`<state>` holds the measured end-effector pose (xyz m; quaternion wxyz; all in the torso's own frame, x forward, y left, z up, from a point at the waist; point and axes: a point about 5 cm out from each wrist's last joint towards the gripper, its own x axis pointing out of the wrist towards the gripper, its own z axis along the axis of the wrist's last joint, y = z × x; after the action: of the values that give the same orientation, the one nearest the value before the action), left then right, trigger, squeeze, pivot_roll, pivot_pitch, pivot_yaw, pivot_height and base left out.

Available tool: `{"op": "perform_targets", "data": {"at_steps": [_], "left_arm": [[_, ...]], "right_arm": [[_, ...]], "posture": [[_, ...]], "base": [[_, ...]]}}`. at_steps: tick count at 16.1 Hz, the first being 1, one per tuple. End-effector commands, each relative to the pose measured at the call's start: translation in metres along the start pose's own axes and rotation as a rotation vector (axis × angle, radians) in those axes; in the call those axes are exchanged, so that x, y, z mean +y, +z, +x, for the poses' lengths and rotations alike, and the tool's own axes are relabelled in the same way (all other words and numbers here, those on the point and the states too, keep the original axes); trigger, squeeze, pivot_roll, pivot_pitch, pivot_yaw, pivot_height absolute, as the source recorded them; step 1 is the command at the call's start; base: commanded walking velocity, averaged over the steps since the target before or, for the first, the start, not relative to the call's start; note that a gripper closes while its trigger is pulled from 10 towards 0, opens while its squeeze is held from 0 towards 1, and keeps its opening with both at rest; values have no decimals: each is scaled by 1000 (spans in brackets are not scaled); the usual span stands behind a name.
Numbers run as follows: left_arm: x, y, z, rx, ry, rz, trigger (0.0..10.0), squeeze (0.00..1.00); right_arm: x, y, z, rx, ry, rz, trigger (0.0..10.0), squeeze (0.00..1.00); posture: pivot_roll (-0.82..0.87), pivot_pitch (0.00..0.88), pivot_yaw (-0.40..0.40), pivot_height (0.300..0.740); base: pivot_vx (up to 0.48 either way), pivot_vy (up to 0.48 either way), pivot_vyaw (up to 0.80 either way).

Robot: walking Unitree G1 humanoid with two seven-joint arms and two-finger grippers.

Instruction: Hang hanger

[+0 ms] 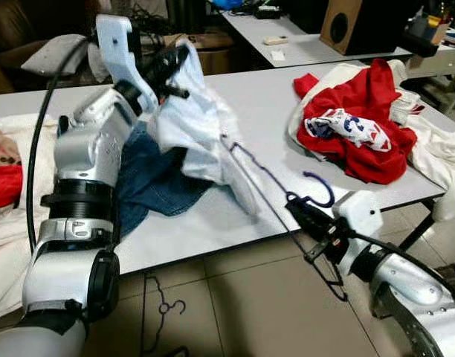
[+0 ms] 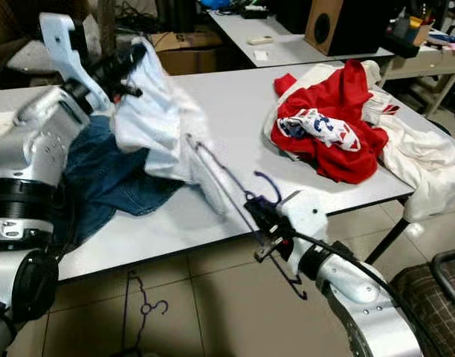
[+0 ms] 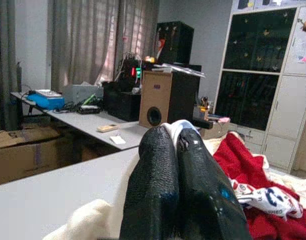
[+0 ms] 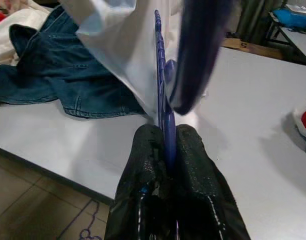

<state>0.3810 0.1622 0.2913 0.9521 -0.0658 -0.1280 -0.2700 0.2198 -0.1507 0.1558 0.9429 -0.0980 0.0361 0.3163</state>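
My left gripper (image 1: 172, 65) is raised over the table, shut on a white garment (image 1: 194, 126) that hangs from it; the wrist view shows white cloth pinched between the black fingers (image 3: 158, 165). Past the table's front edge, my right gripper (image 1: 298, 212) is shut on a blue wire hanger (image 4: 159, 65). The hanger's far end reaches up in front of the white garment, and its hook (image 1: 328, 195) curls just above my right gripper. The lower wire sticks out below the table edge.
Blue jeans (image 1: 157, 175) lie on the white table (image 1: 265, 97) under the garment. A red and white clothes pile (image 1: 361, 126) covers the table's right end. Another hanger (image 1: 162, 305) lies on the tiled floor. A speaker (image 1: 339, 22) stands on a desk behind.
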Motion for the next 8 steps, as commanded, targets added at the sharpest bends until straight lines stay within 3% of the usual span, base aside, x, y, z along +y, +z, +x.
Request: {"op": "perform_targets", "data": {"at_steps": [1,3,8], "left_arm": [[-3,15,4,-33,-11,25,0,0],[4,9,2,24,64,34,0,0],[-4,2,-2,54,34,9,0,0]], "right_arm": [[1,2,-1,-10,10,-9,10000,0],[2,7,-3,-52,24,2,10000,0],[12,-1,-4,-1,111,0,10000,0]], "posture": [[-94,0,8,740],[-91,0,18,740],[-90,0,15,740]], "base": [[0,0,0],[0,0,0],[0,0,0]]}}
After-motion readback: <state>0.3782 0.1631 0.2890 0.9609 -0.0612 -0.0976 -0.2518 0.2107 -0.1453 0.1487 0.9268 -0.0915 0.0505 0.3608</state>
